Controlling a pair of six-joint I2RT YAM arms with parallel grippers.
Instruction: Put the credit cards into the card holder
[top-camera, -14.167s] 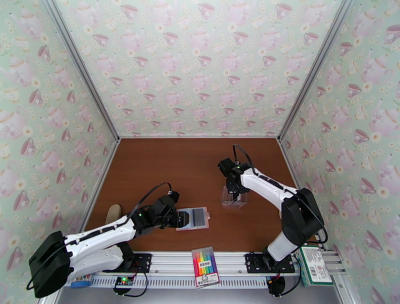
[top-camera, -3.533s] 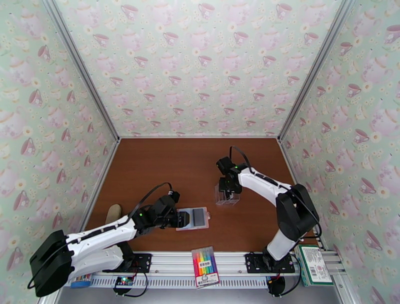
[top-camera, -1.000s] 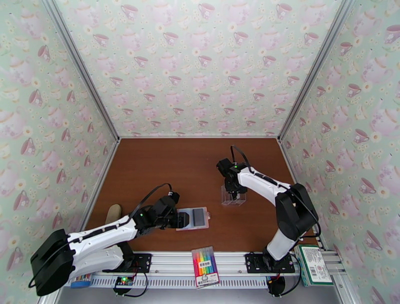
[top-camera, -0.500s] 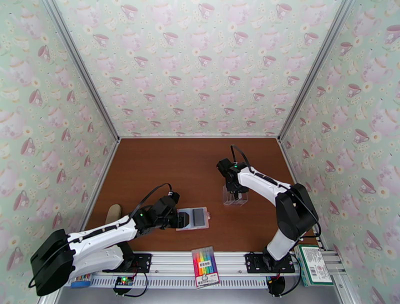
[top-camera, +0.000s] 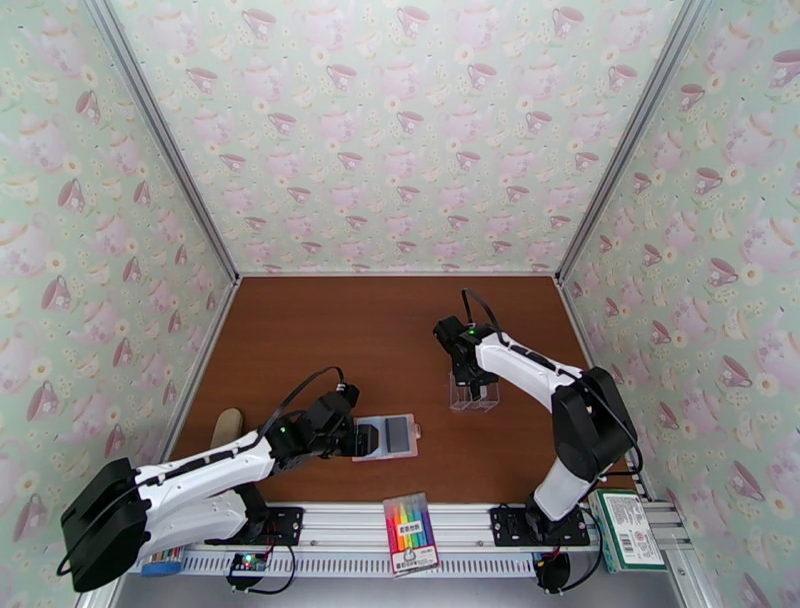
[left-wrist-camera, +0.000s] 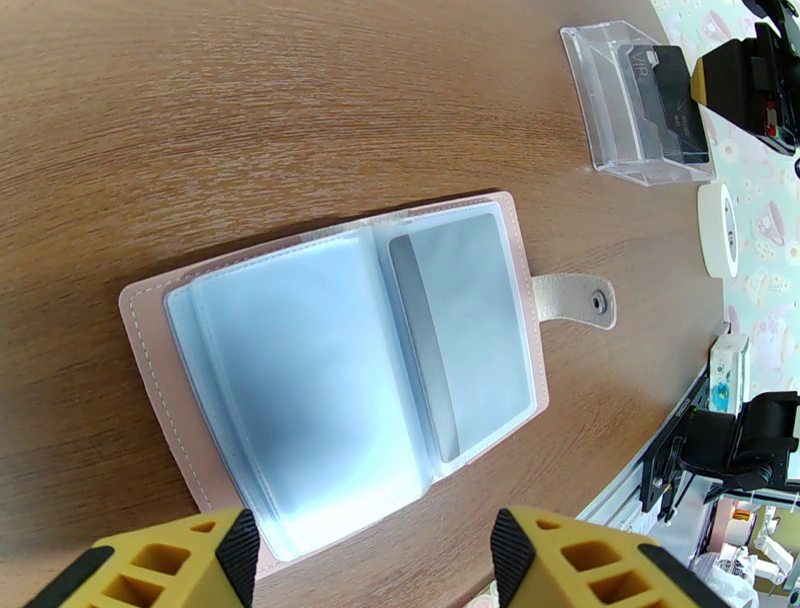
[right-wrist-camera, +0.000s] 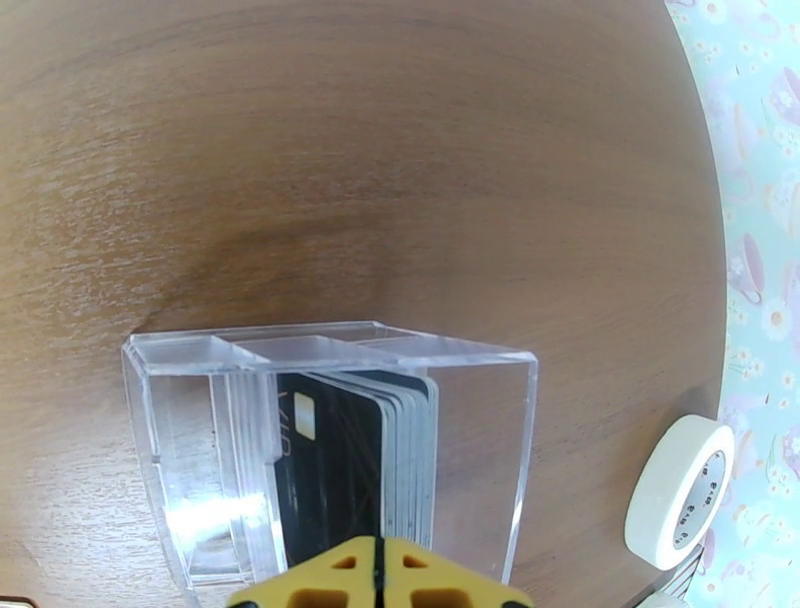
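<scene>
Right gripper (right-wrist-camera: 378, 572): jaws pressed together over the credit cards (right-wrist-camera: 350, 460); whether one is pinched, cannot tell.
Left gripper (left-wrist-camera: 370, 550): jaws wide apart, nothing held, at the card holder's (left-wrist-camera: 300, 390) edge.
Card holder: open flat on the table (top-camera: 330, 340); grey card (left-wrist-camera: 460, 330) sleeved.
Credit cards: upright in clear box (right-wrist-camera: 485, 440), well apart from holder.

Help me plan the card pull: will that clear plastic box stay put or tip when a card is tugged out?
The clear box looks thin-walled and light, so it would probably slide or lift. The credit cards sit packed together inside, so neighbours may drag along and tilt it.
</scene>
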